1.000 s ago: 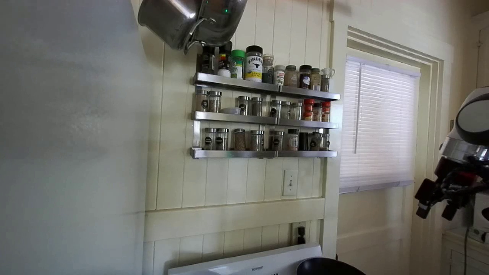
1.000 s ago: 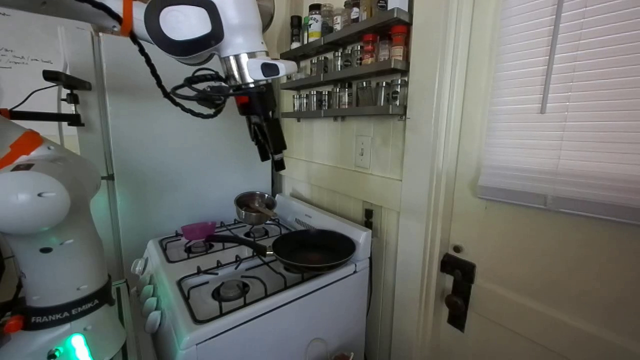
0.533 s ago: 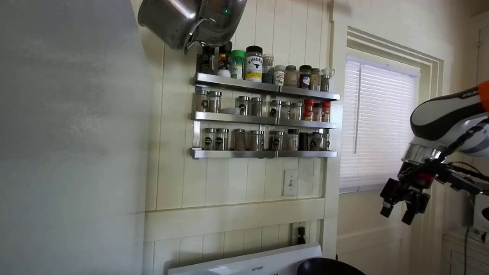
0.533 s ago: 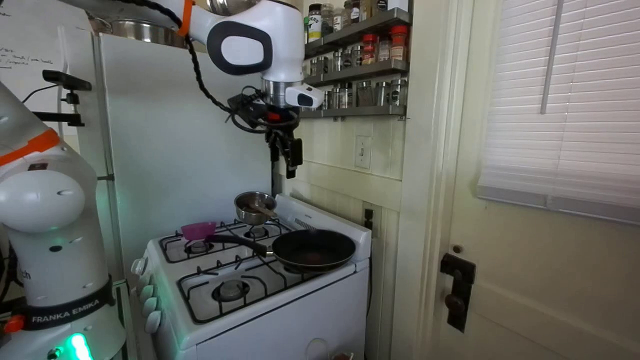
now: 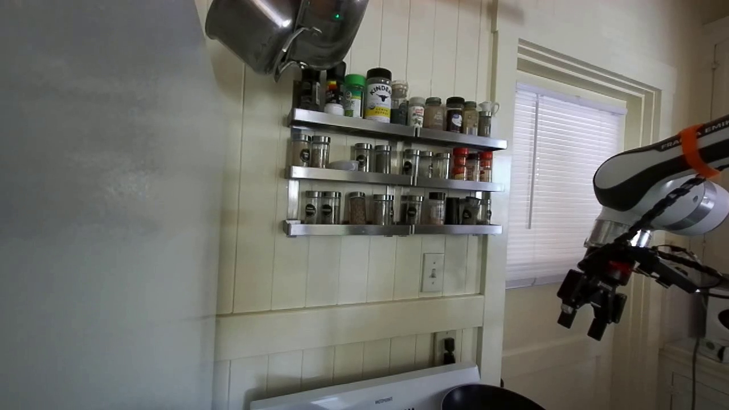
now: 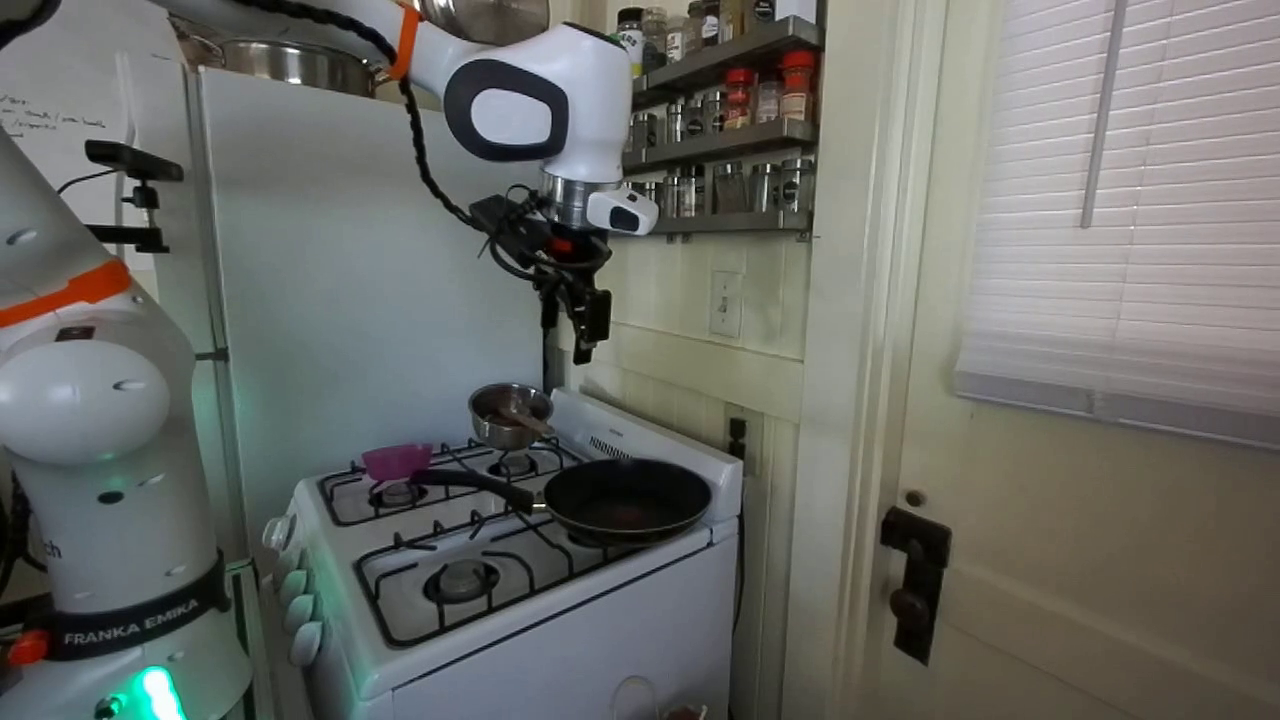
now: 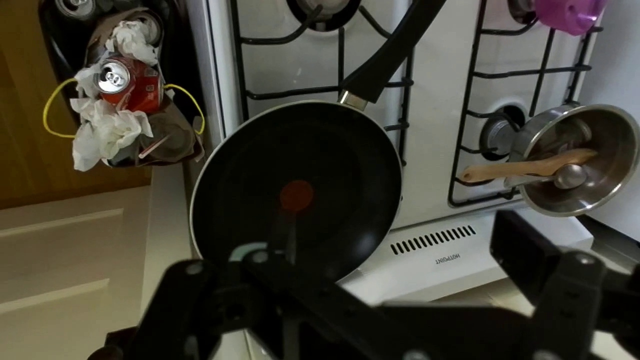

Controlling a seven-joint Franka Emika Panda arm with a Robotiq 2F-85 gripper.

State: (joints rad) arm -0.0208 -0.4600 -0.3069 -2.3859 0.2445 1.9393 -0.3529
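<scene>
My gripper (image 5: 581, 326) hangs in the air with its black fingers apart and nothing between them. It points down, well above the white stove (image 6: 560, 630), in an exterior view. Nearest below it in the wrist view is a black frying pan (image 7: 320, 145) with a red dot at its centre; its handle (image 7: 395, 50) points away from the stove's back panel. To one side stands a steel saucepan (image 7: 617, 155) holding a wooden utensil (image 7: 500, 170) and a metal spoon (image 7: 570, 176). A pink bowl (image 6: 397, 461) sits on the front burner beside the fridge.
Spice jars line three metal shelves (image 5: 353, 229) on the wall, close behind the arm. Steel pots (image 5: 256, 31) hang overhead. A fridge (image 6: 380, 240) flanks the stove, with a door (image 6: 1080, 560) opposite. Beside the stove, a bag of rubbish includes a red can (image 7: 145, 90).
The arm has swung over the stove toward the shelf wall, turning and dropping slightly, with less motion in the last half second. The gripper has stayed open; pans and bowl have not moved.
</scene>
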